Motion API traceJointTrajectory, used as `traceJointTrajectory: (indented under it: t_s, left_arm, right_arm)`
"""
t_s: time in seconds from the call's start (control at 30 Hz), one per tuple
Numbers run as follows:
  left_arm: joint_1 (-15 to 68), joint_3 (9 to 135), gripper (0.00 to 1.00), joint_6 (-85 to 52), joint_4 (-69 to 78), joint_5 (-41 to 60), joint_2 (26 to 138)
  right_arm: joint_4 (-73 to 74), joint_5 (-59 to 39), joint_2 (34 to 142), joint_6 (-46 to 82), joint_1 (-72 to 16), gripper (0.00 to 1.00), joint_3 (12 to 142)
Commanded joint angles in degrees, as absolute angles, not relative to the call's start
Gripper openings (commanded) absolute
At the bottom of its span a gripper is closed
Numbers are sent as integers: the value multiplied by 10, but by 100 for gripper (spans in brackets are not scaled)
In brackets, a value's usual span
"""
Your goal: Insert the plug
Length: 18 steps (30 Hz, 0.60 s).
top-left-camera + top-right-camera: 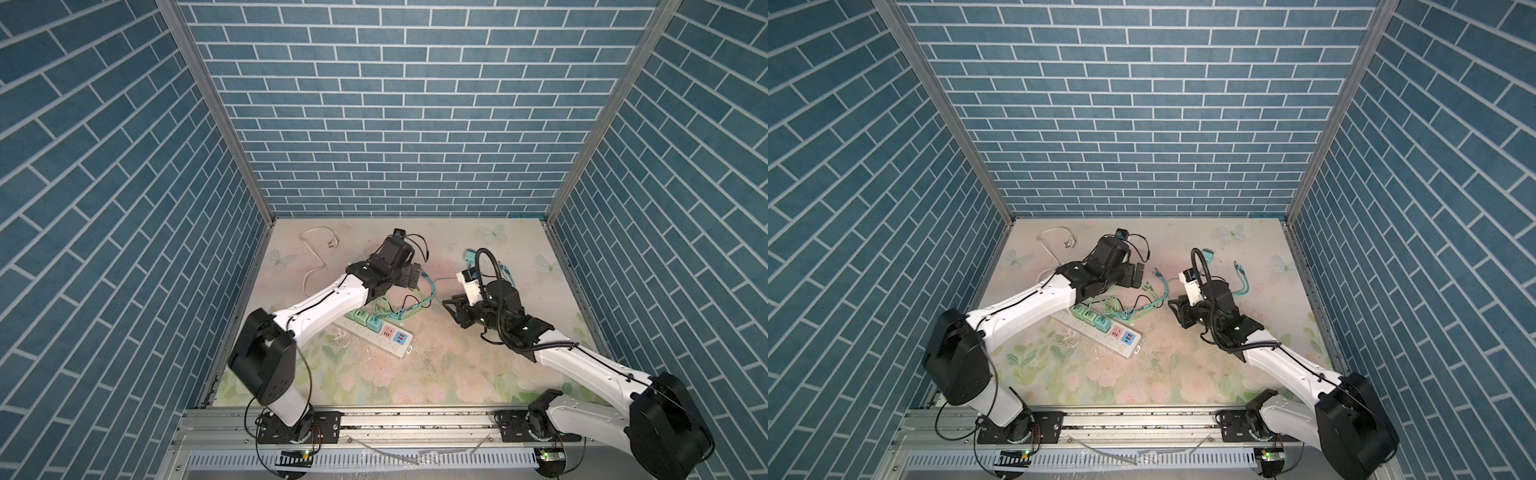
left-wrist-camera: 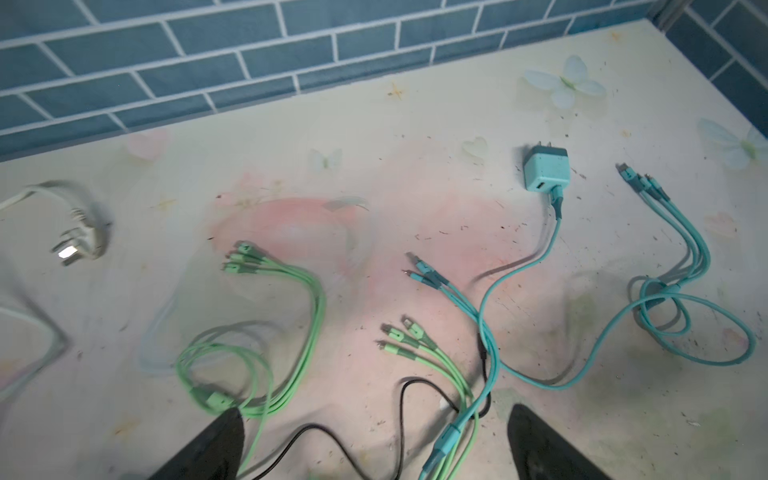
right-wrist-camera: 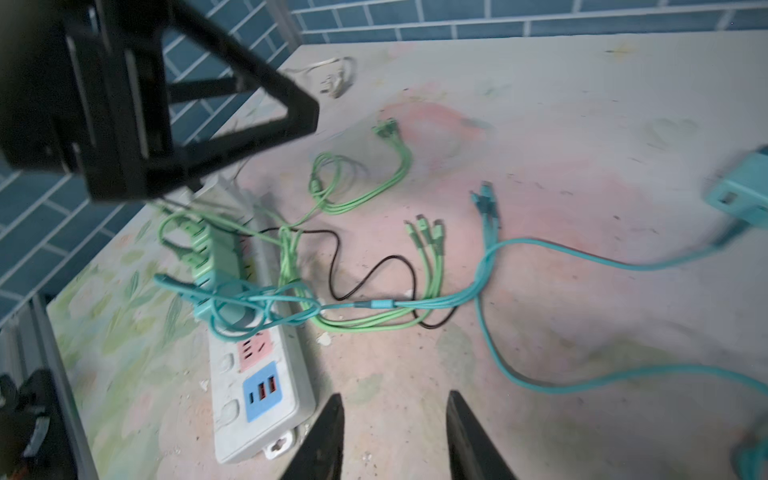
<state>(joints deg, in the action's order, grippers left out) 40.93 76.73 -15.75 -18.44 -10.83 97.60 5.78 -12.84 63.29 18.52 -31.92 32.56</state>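
Note:
A teal plug [image 1: 469,255] [image 1: 1207,254] [image 2: 546,168] [image 3: 744,191] lies on the table behind my right wrist, its teal cable trailing towards the middle. The white power strip [image 1: 386,345] [image 1: 1115,345] [image 3: 257,399] lies front left of centre; several green and teal adapters [image 1: 365,320] fill its far sockets, and its pink socket [image 3: 254,348] is empty. My left gripper [image 1: 415,276] [image 1: 1139,275] [image 2: 374,411] hangs wide open over tangled cables, holding nothing. Just right of the strip's near end, my right gripper [image 1: 451,303] [image 1: 1177,305] [image 3: 395,395] has its jaws a little apart around bare table.
Green cables [image 2: 291,316] and teal cables [image 2: 685,291], plus a thin black wire [image 2: 399,399], sprawl between the two grippers. A white plug [image 1: 330,243] [image 2: 79,245] on a white cord lies at the back left. Blue brick walls close in three sides.

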Motion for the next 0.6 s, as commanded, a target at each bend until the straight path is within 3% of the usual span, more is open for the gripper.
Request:
traceJointTrajectory:
  t_s: [0.0,0.27,0.57]
  left_arm:
    - [429,826,100,-116,-172,-76,1045]
    - [433,981,100,-100,-157,-35,1205]
    - [437,1069,100,-120,-92,7,1315]
  right_arm:
    - [-4,-121,620,261,-252,41,324]
    - [23,-152,676,334,-101,41,336]
    - [125,-166,837,379,-38,40,413]
